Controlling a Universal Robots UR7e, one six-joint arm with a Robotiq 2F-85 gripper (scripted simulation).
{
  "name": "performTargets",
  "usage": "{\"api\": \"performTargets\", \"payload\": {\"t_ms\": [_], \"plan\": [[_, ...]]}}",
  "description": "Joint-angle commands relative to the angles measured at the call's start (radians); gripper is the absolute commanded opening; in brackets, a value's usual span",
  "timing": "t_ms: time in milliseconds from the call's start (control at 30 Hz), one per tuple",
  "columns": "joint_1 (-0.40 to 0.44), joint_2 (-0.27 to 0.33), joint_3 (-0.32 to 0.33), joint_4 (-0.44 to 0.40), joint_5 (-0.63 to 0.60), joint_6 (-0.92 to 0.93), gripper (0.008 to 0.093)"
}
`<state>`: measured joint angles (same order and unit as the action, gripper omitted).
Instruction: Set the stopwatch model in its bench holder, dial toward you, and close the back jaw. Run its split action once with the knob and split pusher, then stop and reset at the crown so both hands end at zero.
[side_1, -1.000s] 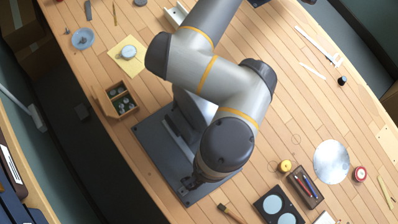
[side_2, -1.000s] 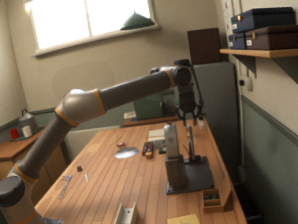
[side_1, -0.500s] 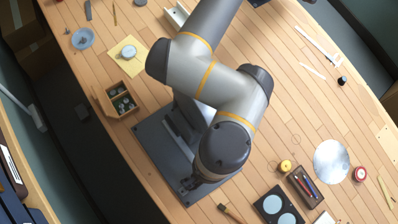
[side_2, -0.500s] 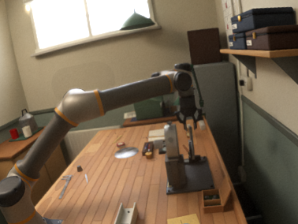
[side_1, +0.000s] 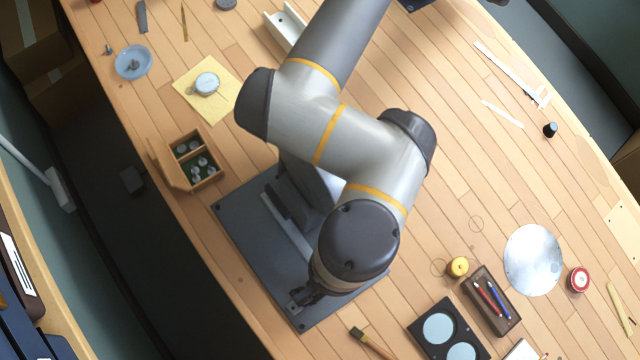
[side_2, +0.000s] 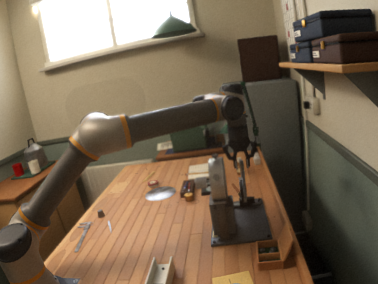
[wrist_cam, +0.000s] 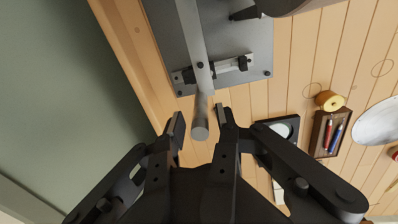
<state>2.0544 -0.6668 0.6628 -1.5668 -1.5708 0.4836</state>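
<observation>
On the near edge of the bench the grey base plate (side_1: 270, 240) carries the holder block (side_2: 221, 200) and an upright lever handle (wrist_cam: 199, 119). My gripper (wrist_cam: 197, 123) stands right above that handle's rounded tip, open with a finger on each side of it and holding nothing. The stopwatch model (side_1: 206, 83) stands in the holder; a small separate watch lies dial up on a yellow cloth (side_1: 207, 90) further along the bench, well away from the holder. The lever rises from a short rail (wrist_cam: 212, 71) at the end of the plate. My arm hides most of the holder from the side camera.
The arm's wrist joints are above the plate. A small wooden parts box (side_1: 192, 161) sits beside the plate; a round metal disc (side_1: 532, 259), a pen tray (side_1: 491, 300), a yellow spool (side_1: 457, 266) and a black lens tray (side_1: 447, 336) lie nearby.
</observation>
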Motion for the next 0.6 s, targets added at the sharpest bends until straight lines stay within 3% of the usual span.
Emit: {"api": "performTargets", "payload": {"t_ms": [0,567], "plan": [[0.0,-0.001,0.001,-0.002,0.0,0.0,0.044],[0.0,-0.001,0.017,-0.018,0.0,0.0,0.044]]}}
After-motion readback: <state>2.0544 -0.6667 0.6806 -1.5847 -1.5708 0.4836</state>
